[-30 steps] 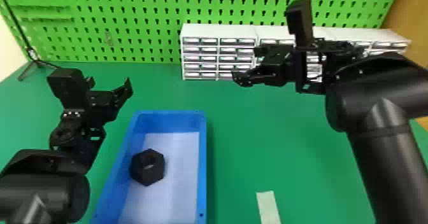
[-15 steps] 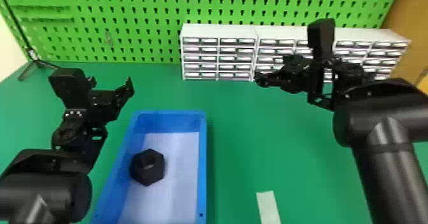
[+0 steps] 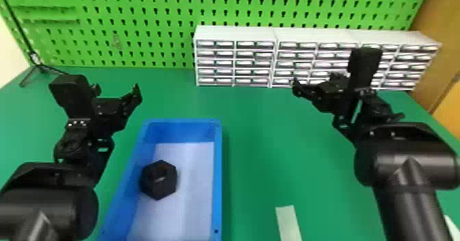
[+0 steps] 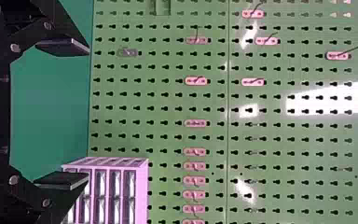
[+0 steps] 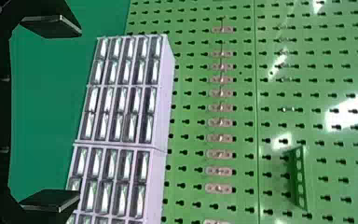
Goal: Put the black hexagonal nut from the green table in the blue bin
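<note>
As the right gripper draws aside, fingers spread, black hexagonal nut lies in blue bin; task apparently done.

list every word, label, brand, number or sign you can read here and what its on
No text can be read.
White drawer units: pale patches on the drawer fronts, too small and blurred to tell whether they carry print.
Pale strip on the green table: no legible writing.
Blue bin and black hexagonal nut: no readable marks.
</note>
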{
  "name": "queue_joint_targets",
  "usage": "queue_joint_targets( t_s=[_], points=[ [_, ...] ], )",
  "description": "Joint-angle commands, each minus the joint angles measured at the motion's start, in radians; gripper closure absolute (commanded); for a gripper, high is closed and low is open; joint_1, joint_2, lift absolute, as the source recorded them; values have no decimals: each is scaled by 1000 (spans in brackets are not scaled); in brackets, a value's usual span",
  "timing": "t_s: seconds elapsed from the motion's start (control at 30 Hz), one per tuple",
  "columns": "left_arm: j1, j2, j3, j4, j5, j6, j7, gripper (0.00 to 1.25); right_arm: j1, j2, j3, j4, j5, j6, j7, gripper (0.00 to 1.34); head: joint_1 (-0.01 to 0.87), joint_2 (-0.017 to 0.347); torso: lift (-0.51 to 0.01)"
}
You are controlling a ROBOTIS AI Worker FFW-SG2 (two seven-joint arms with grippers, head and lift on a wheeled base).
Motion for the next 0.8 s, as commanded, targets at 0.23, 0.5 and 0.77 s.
queue_joint_targets(
  t_s=[0.23,0.5,0.77],
  points=[
    [2,-7,4,0,-6,0,0,312,63,18,-11,51,-50,-158,-113,88,686,28,-96],
    [0,-8,4,3,-9,0,0,312,92,28,-3,74,-59,-270,-160,88,686,28,-96],
    [2,-13,7,11,-11,0,0,314,126,33,6,90,-63,-327,-235,90,686,28,-96]
  ],
)
